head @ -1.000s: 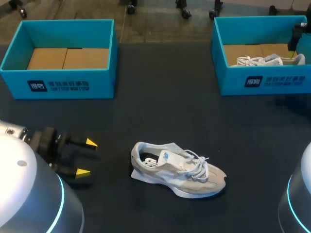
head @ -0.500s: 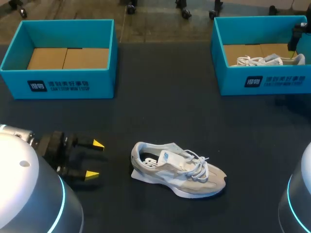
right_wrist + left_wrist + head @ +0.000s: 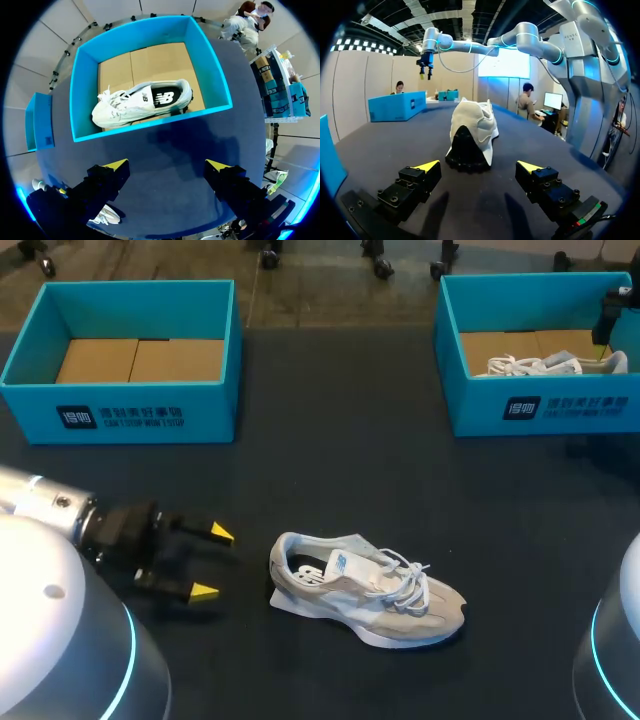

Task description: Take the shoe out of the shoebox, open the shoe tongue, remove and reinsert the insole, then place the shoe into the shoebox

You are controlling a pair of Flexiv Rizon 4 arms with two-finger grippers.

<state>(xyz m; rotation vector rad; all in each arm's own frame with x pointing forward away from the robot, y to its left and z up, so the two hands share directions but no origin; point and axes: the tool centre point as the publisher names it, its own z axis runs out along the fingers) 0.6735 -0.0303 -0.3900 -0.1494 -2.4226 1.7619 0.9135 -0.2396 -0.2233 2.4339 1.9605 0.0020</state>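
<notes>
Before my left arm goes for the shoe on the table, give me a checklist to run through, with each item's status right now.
1. The left gripper is open: ok.
2. The table shoe sits upright on its sole: ok.
3. Its heel faces the left gripper, roughly centred ahead of it and untouched: ok.
4. The tongue is pulled open and the insole is seated: cannot tell.
5. The right gripper is open above the table just in front of the right shoebox, away from the table shoe: ok.
</notes>
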